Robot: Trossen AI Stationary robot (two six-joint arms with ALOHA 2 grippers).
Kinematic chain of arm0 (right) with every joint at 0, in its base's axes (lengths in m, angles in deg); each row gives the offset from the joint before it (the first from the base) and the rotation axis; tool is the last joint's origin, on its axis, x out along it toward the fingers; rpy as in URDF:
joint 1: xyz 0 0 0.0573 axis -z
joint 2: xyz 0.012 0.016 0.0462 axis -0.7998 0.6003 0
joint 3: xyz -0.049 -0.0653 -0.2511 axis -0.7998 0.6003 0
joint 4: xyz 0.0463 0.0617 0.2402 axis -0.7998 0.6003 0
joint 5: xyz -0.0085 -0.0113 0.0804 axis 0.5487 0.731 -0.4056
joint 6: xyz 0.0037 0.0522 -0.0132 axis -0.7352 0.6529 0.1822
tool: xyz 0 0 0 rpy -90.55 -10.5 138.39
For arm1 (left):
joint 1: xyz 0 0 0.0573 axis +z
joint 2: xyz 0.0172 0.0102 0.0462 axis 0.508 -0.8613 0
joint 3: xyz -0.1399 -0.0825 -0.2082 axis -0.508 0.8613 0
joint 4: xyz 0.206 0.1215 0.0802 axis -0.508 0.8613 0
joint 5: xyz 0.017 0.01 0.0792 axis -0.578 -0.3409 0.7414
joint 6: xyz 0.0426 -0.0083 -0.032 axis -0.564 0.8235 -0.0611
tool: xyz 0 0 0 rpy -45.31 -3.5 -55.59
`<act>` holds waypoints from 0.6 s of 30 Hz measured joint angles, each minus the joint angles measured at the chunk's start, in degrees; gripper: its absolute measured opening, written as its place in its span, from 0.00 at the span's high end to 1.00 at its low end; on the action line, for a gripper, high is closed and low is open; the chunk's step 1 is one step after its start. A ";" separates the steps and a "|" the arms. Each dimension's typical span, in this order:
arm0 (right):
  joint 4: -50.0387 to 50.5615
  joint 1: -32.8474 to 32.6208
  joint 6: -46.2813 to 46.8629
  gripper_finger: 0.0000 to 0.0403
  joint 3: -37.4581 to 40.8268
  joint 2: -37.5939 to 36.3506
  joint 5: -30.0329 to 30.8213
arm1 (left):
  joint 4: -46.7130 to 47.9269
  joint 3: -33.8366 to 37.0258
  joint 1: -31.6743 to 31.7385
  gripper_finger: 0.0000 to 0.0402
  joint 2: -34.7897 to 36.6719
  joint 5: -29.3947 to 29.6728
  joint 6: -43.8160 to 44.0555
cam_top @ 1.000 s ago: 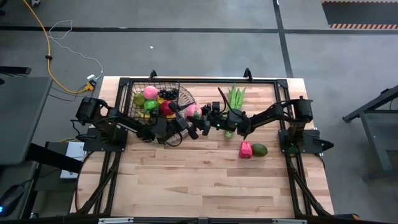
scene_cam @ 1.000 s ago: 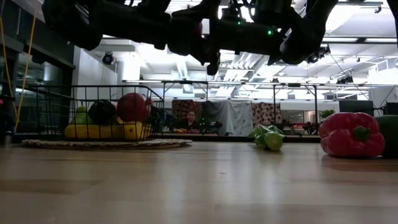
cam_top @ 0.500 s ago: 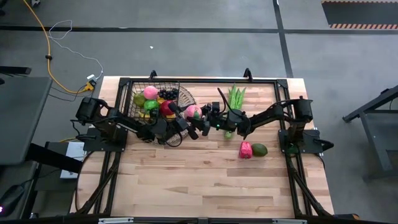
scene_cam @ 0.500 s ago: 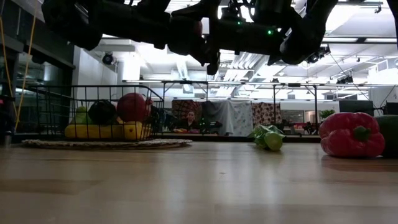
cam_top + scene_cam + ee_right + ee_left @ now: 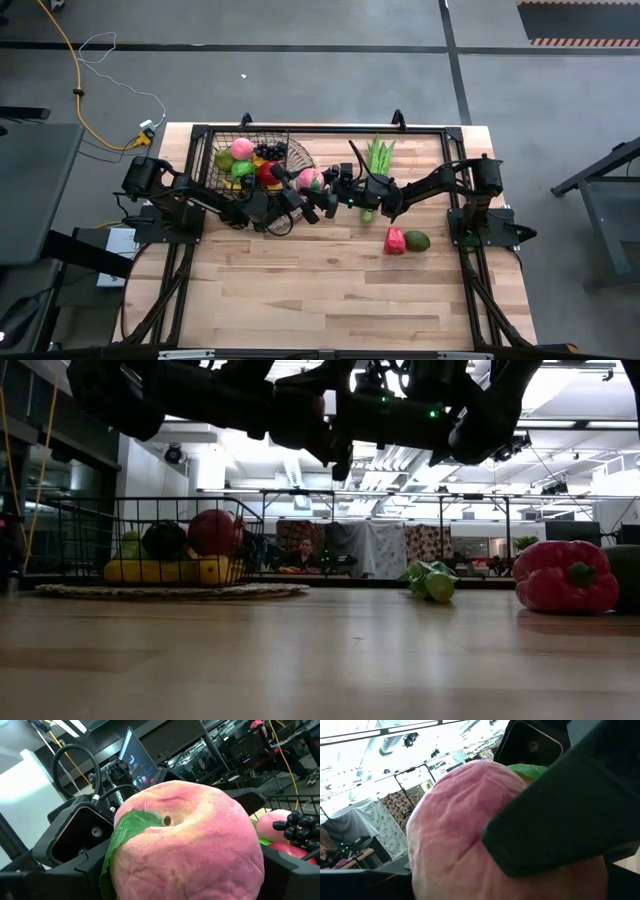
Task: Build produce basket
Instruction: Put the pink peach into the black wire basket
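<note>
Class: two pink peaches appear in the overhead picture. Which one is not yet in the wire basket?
The peach held in the air between the two end effectors, right of the basket. The other peach lies inside the basket among the produce.

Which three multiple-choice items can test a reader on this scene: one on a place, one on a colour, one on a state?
1. Where is the pepper?
A. In the basket
B. On the table beside a green fruit
C. On the floor

2. What colour is the peach's skin?
A. Pink
B. Yellow
C. Purple

3. How is the peach placed?
A. Lying on the table
B. Raised off the table, between the two arms
C. Inside the basket

Key:
1 B: the pepper lies on the table next to the green fruit.
2 A: the right wrist view shows the peach pink, with a green leaf.
3 B: the high view shows it up among the arms, above the wood.
</note>
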 joint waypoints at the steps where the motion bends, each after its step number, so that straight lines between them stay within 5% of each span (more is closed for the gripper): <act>1: -0.01 0.00 -0.56 0.22 0.00 0.00 -0.11 | 0.00 0.00 0.00 0.35 0.03 -0.01 0.00; 18: 0.43 0.02 -2.86 0.20 0.00 -0.08 -1.01 | 0.02 -0.01 -0.06 0.35 0.03 1.47 -1.70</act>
